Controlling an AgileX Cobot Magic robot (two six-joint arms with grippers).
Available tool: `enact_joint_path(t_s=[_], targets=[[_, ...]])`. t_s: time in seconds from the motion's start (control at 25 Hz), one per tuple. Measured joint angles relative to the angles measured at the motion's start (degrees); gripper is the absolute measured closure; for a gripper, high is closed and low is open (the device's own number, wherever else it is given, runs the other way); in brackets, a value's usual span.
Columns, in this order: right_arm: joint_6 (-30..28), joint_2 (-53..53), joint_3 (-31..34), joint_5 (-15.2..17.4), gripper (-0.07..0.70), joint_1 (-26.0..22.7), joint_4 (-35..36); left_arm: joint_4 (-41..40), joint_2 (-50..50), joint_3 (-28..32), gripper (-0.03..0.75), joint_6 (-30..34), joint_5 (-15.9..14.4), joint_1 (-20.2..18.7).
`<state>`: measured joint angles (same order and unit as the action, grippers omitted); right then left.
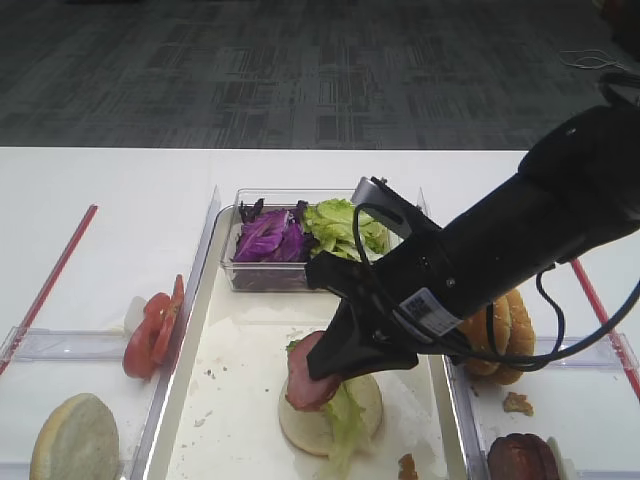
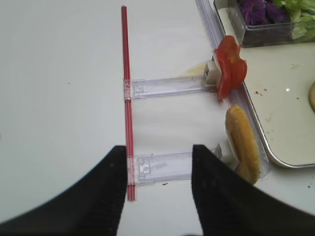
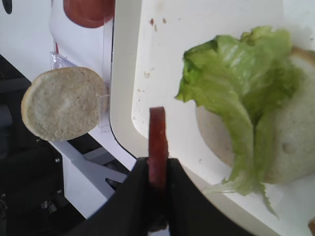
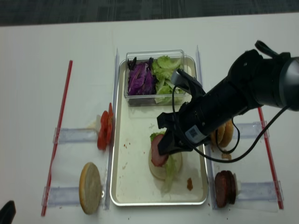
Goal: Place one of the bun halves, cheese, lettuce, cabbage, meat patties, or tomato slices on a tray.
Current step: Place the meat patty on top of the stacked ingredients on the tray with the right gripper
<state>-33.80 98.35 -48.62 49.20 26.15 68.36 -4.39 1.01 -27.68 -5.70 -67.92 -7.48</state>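
Ham slice (image 4: 159, 151) clamped edge-on in right gripper (image 4: 164, 148), lower centre of the overhead frame, hanging just above the lettuce (image 4: 169, 173) and bun half (image 4: 165, 168) on the tray (image 4: 122, 177); target sits directly below. Left gripper (image 2: 160, 169) spread apart with nothing between, well left over bare table. Arm hides part of the bun stack; contact unclear.

lettuce (image 4: 169, 173) on bun half (image 4: 161, 169), in tray (image 4: 133, 184)

White tabletop (image 4: 56, 56) filling the frame, dark patterned carpet (image 1: 300, 70) along the top edge, thin red rods (image 4: 60, 128) at far left and right, clear plastic holder strips (image 2: 167, 87) crossing them
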Motion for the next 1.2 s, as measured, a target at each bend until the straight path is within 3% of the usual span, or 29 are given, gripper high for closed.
enact_joint_path(t_s=[0.6, 1.2], targets=[[-7.29, 5.95, 0.00, -0.57, 0.532, -0.62, 7.49, 0.00, 0.00, 0.00, 0.419, 0.00, 0.00, 0.00], [-3.11, 5.95, -0.02, -2.60, 0.532, -0.71, 2.73, 0.00, 0.00, 0.00, 0.420, 0.00, 0.00, 0.00]])
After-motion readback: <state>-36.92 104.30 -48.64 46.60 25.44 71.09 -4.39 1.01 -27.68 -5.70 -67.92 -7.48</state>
